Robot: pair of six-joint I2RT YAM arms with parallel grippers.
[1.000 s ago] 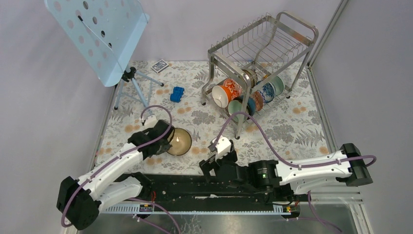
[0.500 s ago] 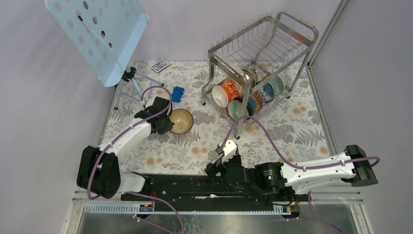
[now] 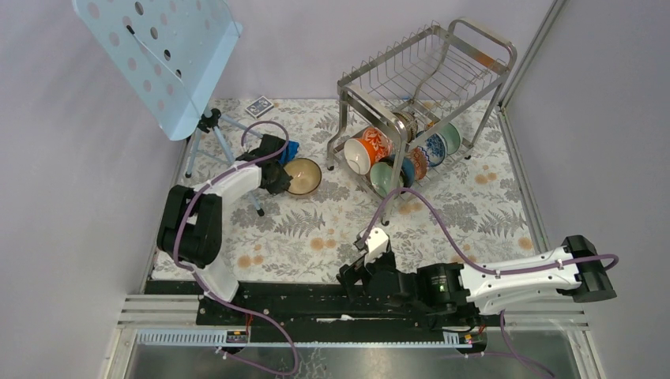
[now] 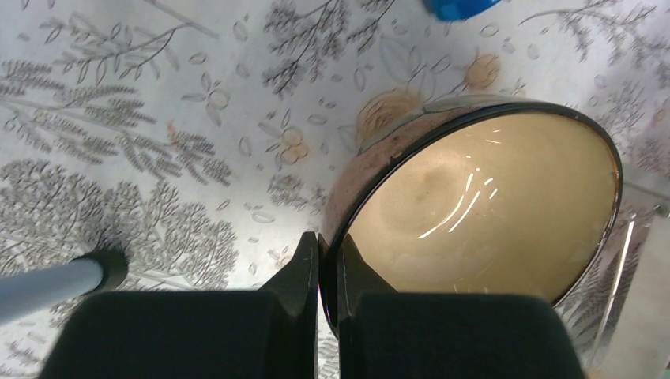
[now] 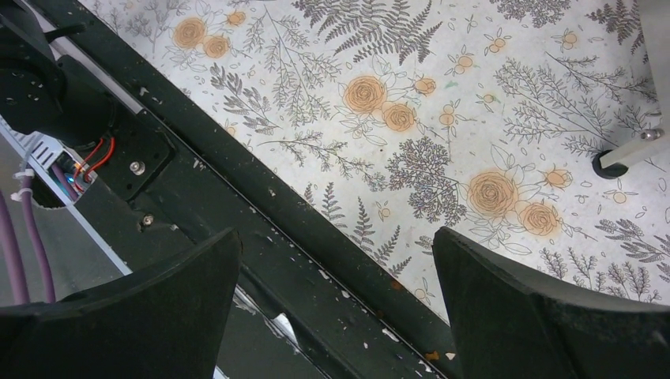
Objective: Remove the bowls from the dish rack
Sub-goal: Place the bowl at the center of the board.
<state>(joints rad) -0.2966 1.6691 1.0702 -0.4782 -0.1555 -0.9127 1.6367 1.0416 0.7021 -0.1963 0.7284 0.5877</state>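
Observation:
My left gripper (image 4: 328, 241) is shut on the rim of a dark brown bowl (image 4: 482, 205) with a tan inside, one finger inside and one outside. In the top view this bowl (image 3: 304, 176) is upright just above the floral mat, left of the dish rack (image 3: 427, 71), with the left gripper (image 3: 278, 175) on its left side. The rack's lower tier holds several bowls on edge: an orange-red patterned bowl (image 3: 367, 150), a pale green bowl (image 3: 385, 175) and a blue-and-white bowl (image 3: 433, 148). My right gripper (image 3: 355, 272) (image 5: 336, 241) hangs open and empty over the near edge.
A pale blue perforated music stand (image 3: 158, 55) rises at the back left, and its tripod leg (image 3: 237, 170) (image 4: 47, 280) stands close to my left wrist. A small blue object (image 3: 291, 148) lies just behind the held bowl. A card deck (image 3: 258, 106) lies farther back. The black base rail (image 5: 237, 205) runs under my right gripper.
My left arm has carried the brown bowl away from the near edge toward the back, up beside the blue object. The right gripper has shifted slightly right and stays open.

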